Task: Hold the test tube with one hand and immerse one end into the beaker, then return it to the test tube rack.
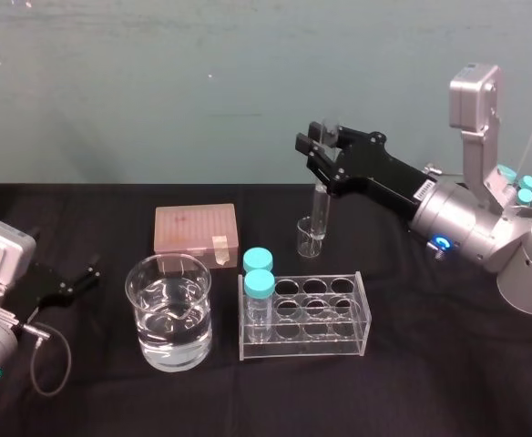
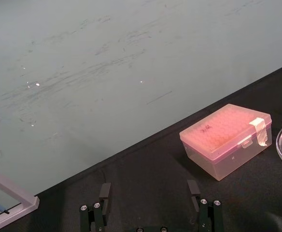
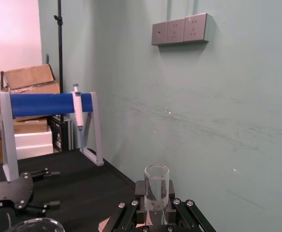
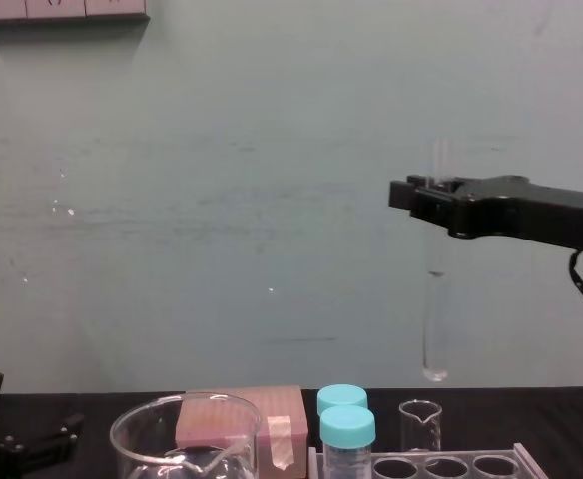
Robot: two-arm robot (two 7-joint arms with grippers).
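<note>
Holds right gripper (image 1: 317, 138) level and raised, clenched on the upright test tube (image 4: 435, 299) near its rim, behind the test tube rack (image 1: 306, 316), well apart from the beaker (image 1: 170, 311). Parks left gripper (image 1: 89, 273) low, fingers spread.

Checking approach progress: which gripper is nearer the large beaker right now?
Left. The left gripper sits open, low, just left of the beaker; the right gripper holds the test tube raised, behind the test tube rack.
</note>
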